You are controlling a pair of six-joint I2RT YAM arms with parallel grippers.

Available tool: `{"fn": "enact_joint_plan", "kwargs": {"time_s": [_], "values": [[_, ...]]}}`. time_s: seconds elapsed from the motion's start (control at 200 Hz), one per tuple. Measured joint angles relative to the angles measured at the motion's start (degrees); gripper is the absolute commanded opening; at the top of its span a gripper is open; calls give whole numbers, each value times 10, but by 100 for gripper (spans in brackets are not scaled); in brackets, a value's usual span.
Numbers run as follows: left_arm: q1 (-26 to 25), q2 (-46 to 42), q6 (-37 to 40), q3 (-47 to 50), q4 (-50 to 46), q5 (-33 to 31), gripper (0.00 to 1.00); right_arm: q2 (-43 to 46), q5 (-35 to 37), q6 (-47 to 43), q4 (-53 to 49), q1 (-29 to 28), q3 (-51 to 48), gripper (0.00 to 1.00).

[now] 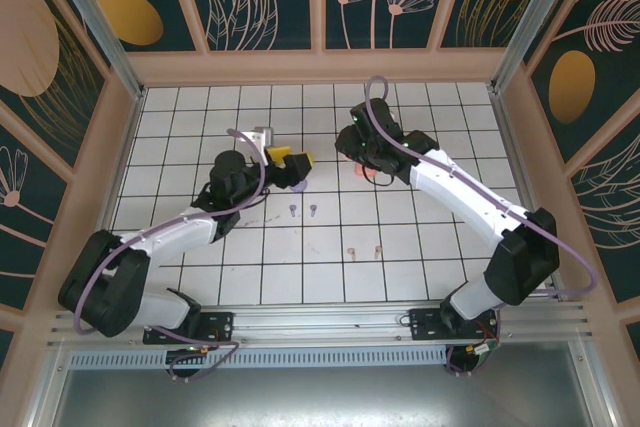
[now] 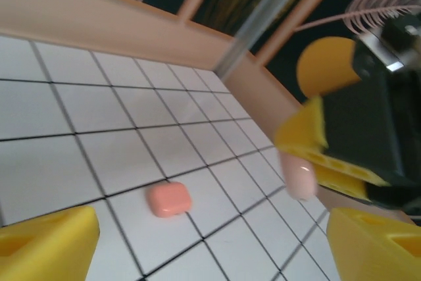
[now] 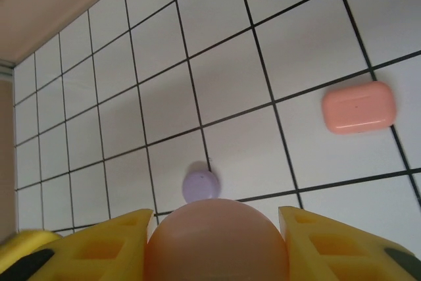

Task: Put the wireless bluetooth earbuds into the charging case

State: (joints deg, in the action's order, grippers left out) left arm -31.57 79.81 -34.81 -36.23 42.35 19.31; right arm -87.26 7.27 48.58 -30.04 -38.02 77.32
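Two lilac earbuds (image 1: 292, 211) (image 1: 314, 210) and two salmon-pink earbuds (image 1: 351, 250) (image 1: 377, 250) lie on the white tiles near the middle. My right gripper (image 3: 217, 248) is shut on a salmon-pink charging case (image 3: 217, 238), held above the floor; it shows in the left wrist view as a pale pink case (image 2: 300, 176) between yellow fingers (image 2: 306, 126). A lilac case (image 3: 200, 185) (image 1: 300, 185) sits on the tiles just ahead of it. Another salmon case (image 3: 358, 107) (image 2: 169, 199) lies closed on the floor. My left gripper (image 2: 210, 248) (image 1: 290, 159) hangs open over the tiles, holding nothing.
The tiled floor (image 1: 200, 127) is boxed in by wooden walls (image 1: 320, 65) and aluminium posts (image 1: 515, 32). Both arms reach toward the middle of the back half, their grippers close together. Open tiles stretch along the left, right and front.
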Motion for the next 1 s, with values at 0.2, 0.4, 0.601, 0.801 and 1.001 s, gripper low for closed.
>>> {"fn": "enact_joint_plan", "kwargs": {"time_s": [0.2, 0.4, 0.601, 0.801, 1.001], "values": [[-50, 57, -30, 6, 116, 12, 79, -11, -12, 56, 24, 0, 0, 37], [-67, 115, -66, 26, 238, 3, 71, -11, -35, 89, 51, -1, 0, 37], [-68, 144, -93, 29, 323, -6, 57, -11, -51, 105, 67, -5, -2, 37], [-68, 169, -107, 29, 370, -15, 52, -11, -60, 111, 79, -7, -10, 37], [-68, 195, -114, 15, 384, -18, 47, -11, -73, 116, 83, -7, -15, 37]]}}
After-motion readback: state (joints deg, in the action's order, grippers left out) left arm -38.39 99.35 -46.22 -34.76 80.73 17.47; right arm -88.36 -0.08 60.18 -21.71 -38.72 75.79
